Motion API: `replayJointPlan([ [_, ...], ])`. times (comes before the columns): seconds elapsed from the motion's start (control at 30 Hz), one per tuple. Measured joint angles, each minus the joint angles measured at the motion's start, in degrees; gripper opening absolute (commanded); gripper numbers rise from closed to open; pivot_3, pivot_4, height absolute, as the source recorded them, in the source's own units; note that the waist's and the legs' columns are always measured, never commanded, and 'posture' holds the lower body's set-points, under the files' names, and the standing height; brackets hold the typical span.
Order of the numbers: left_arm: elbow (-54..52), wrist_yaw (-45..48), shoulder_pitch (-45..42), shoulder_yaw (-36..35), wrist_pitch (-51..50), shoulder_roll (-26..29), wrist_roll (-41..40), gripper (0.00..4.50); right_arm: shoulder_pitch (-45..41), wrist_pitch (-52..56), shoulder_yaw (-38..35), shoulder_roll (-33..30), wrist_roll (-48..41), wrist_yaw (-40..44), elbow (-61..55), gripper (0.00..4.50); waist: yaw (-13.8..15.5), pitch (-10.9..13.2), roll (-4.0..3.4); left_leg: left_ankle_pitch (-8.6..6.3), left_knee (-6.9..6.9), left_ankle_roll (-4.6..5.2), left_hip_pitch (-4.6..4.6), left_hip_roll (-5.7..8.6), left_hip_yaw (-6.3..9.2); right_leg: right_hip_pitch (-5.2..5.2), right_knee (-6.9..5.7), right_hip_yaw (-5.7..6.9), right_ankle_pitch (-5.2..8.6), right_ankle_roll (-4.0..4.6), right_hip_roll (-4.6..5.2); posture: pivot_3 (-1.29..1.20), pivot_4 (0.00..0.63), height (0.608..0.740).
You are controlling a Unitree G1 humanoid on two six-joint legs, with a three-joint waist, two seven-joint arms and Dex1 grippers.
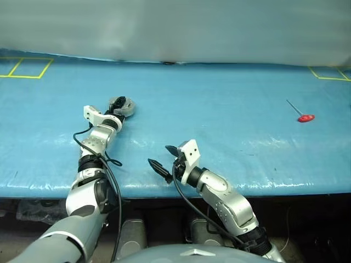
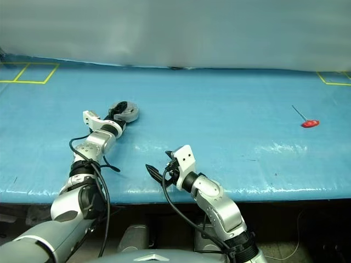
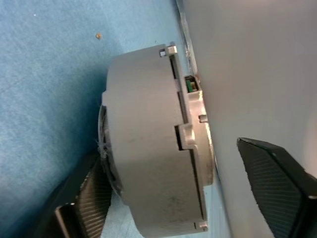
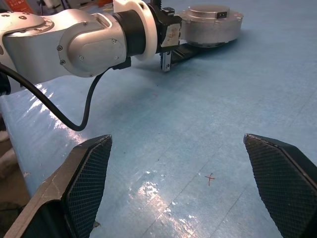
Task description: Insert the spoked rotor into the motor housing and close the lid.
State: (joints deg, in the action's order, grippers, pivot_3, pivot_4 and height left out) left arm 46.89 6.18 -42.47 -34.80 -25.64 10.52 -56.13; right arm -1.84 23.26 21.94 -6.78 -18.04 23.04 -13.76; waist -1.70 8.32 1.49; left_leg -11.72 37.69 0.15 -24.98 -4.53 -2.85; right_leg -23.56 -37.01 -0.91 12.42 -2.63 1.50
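The left gripper (image 4: 179, 49) is reaching across the blue table cover (image 1: 230, 109) with its black fingers spread, flanking the short round silver motor housing (image 4: 210, 25) without clamping it. The housing is sitting between those fingers with its plain grey lid (image 4: 210, 11) lying closed on top, so its contents are hidden. The right gripper (image 1: 163, 159) is hovering well nearer the table's front edge, jaws wide and empty. A red-handled thin tool (image 1: 301, 113) is lying far to its right.
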Motion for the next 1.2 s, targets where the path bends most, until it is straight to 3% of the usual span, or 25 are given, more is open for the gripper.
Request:
replayJointPlan([
  [0.3, -3.10, -1.22, 1.43, -0.55, -1.69, -0.10, 0.77, 4.44, -0.11, 0.80, -0.05, 0.46, 1.02, 0.48, 0.05, 4.50, -0.38, -0.01, 0.01, 0.01, -0.10, -0.01, 0.10, 0.00, -0.04, 0.01, -0.05, -0.03, -0.02, 0.04, 0.00, 0.00, 0.150, 0.740],
  [0.7, -15.27, -6.21, 7.92, -0.71, -9.74, 0.57, 0.79, 4.44, -0.90, 1.11, 0.04, 0.75, 1.69, 1.36, 1.44, 4.50, -0.76, -0.12, 0.05, 0.01, -0.36, -0.02, 0.35, -0.03, -0.15, 0.01, -0.08, -0.13, -0.02, 0.04, -0.02, 0.00, 0.150, 0.740],
  [1.2, -36.58, -9.73, 24.32, -0.28, -31.53, 9.79, -4.69, 4.44, -1.72, 1.85, 0.00, 2.38, 1.94, 2.08, 2.72, 4.50, -1.79, -0.71, 0.04, -0.01, -0.61, -0.08, 0.76, -0.09, -0.29, 0.00, -0.31, -0.27, 0.22, 0.45, 0.02, 0.00, 0.150, 0.740],
])
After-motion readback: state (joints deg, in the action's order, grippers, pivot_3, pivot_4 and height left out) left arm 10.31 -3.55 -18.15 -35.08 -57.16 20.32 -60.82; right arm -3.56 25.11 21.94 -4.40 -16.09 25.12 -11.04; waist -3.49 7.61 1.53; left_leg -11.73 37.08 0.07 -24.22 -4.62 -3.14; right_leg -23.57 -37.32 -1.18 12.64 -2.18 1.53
